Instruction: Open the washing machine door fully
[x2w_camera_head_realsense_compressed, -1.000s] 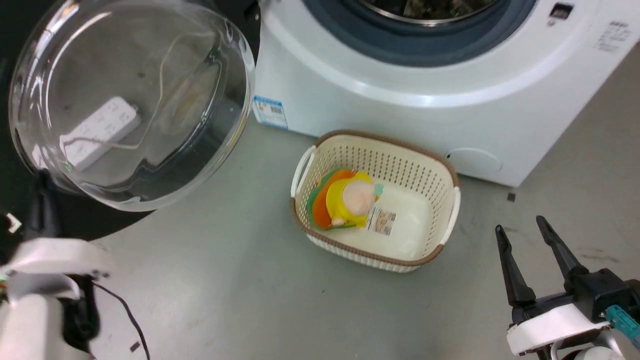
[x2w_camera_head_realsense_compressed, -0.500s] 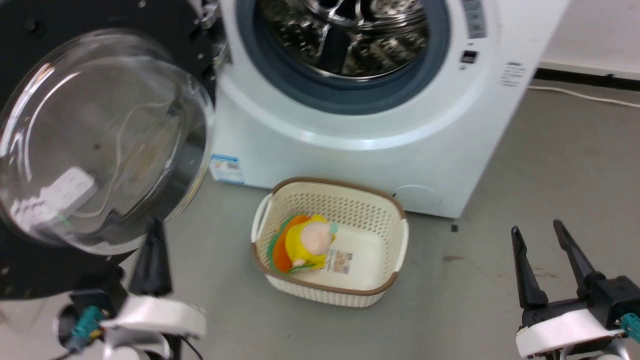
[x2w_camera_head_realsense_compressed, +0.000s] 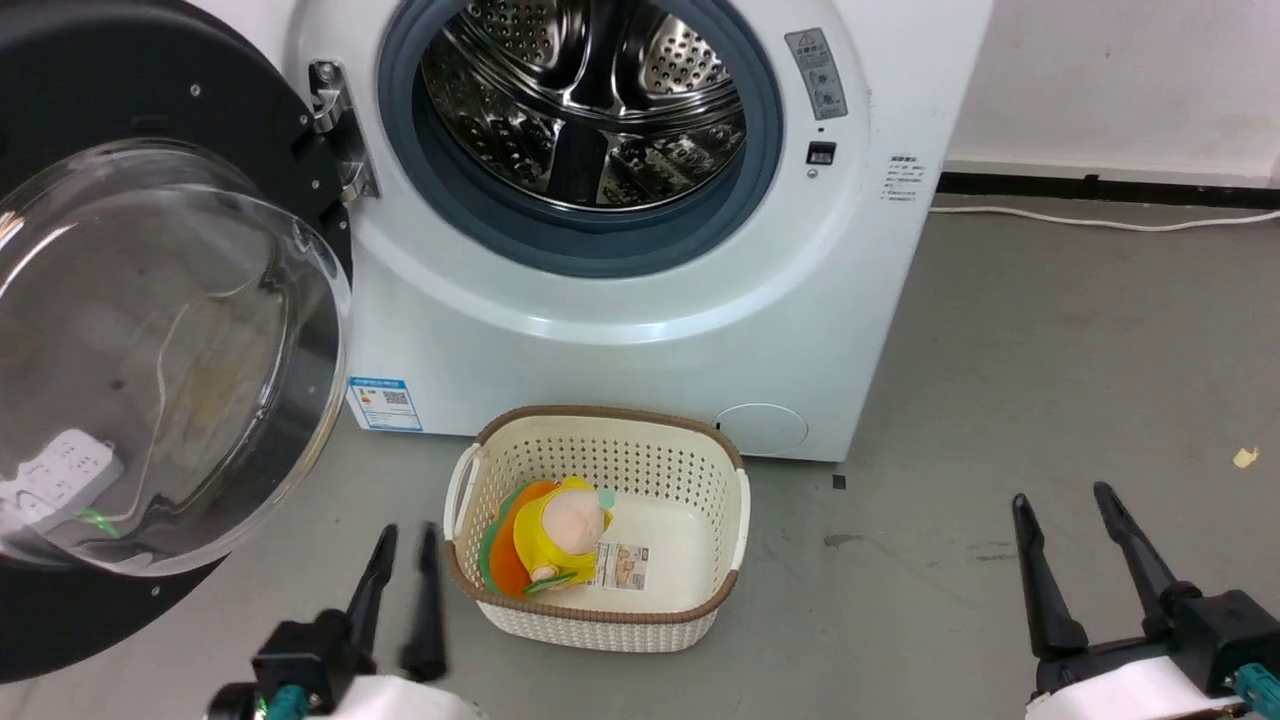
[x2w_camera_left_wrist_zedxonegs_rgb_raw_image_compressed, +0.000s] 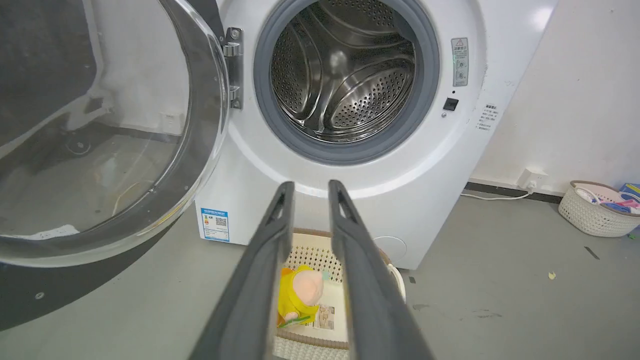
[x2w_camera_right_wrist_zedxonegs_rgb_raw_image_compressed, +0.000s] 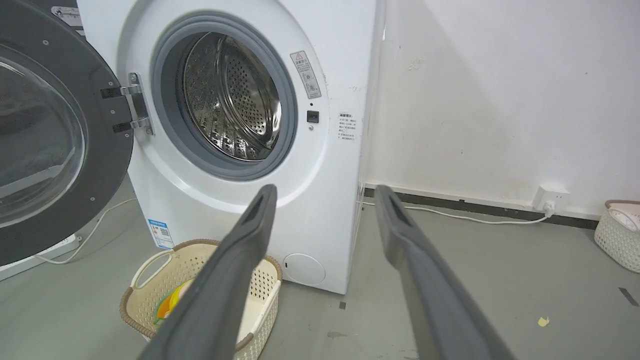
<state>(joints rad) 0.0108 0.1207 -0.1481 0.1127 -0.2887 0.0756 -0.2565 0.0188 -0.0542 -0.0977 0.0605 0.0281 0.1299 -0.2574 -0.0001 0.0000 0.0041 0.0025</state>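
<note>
A: Head view first. What's the risk?

B: The washing machine door (x2w_camera_head_realsense_compressed: 170, 350) hangs swung out on its hinge (x2w_camera_head_realsense_compressed: 335, 130) at the left of the view, well clear of the drum (x2w_camera_head_realsense_compressed: 590, 100). Nothing is holding it. If the hinge is loose, my guess is it drifts back toward shut.

A: And the left gripper (x2w_camera_head_realsense_compressed: 407, 533)?

B: Low, fingers pointing up the view, between the door's lower rim and the basket (x2w_camera_head_realsense_compressed: 600, 415). It touches neither. A careless lift could clip the glass, and a sideways sweep could knock the basket.

A: Left wrist view?

B: The left gripper (x2w_camera_left_wrist_zedxonegs_rgb_raw_image_compressed: 311, 186) has a slim gap between its fingers, with nothing in it. It is aimed at the machine front below the drum mouth. The door (x2w_camera_left_wrist_zedxonegs_rgb_raw_image_compressed: 100, 150) is off to the left, untouched.

A: Right wrist view?

B: The right gripper (x2w_camera_right_wrist_zedxonegs_rgb_raw_image_compressed: 325, 191) is spread wide and empty, levelled at the machine's right corner, well apart from the door (x2w_camera_right_wrist_zedxonegs_rgb_raw_image_compressed: 45, 150). A power strip (x2w_camera_right_wrist_zedxonegs_rgb_raw_image_compressed: 37, 255) and its cord lie on the floor past the door. Pushing the door wider may bring the frame near them, though I can't tell how much clearance there is.

A: Task status?

B: The door looks fully open, or close to it.
</note>
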